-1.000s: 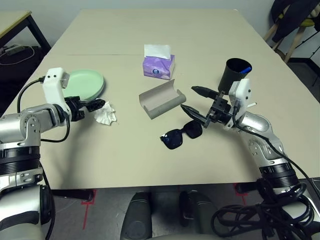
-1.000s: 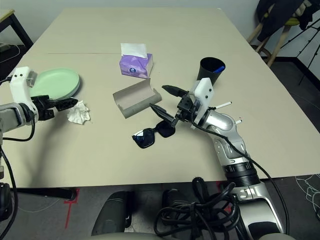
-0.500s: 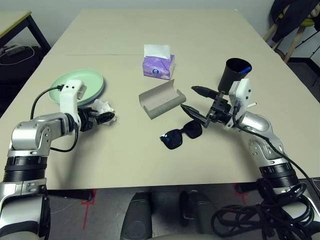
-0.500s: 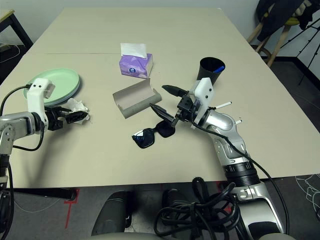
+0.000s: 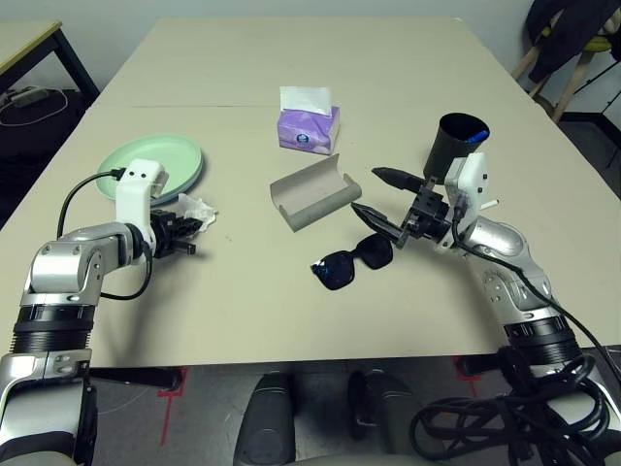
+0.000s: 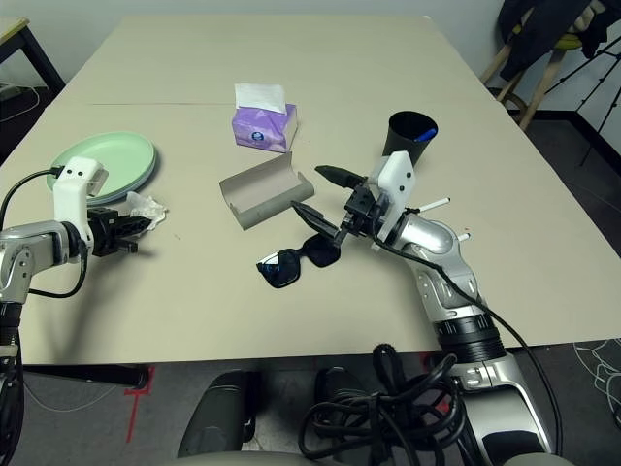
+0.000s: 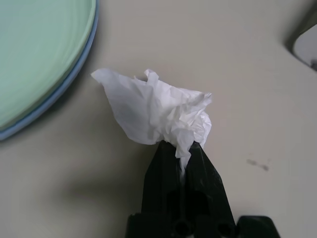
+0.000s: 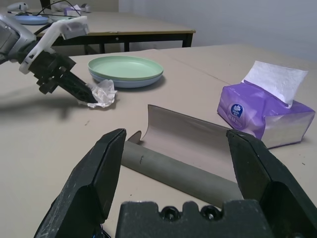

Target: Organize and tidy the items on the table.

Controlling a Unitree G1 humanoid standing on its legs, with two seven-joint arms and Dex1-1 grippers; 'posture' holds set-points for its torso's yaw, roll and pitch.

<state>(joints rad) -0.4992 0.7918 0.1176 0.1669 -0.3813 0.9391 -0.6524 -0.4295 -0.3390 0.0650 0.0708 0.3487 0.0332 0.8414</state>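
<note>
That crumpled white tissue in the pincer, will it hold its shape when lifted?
Probably yes: the tissue looks thin but crumpled, so it should stay bunched. Pinched by one edge in the left pincer, it seems very light.

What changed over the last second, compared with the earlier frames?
The left gripper came in over the crumpled tissue beside the stacked plates and shut on it; the tissue is now bunched between its fingers, pulled slightly toward the plates. The right gripper stayed open and still above the sunglasses. Glasses case, tissue box and black cup are unmoved.
</note>
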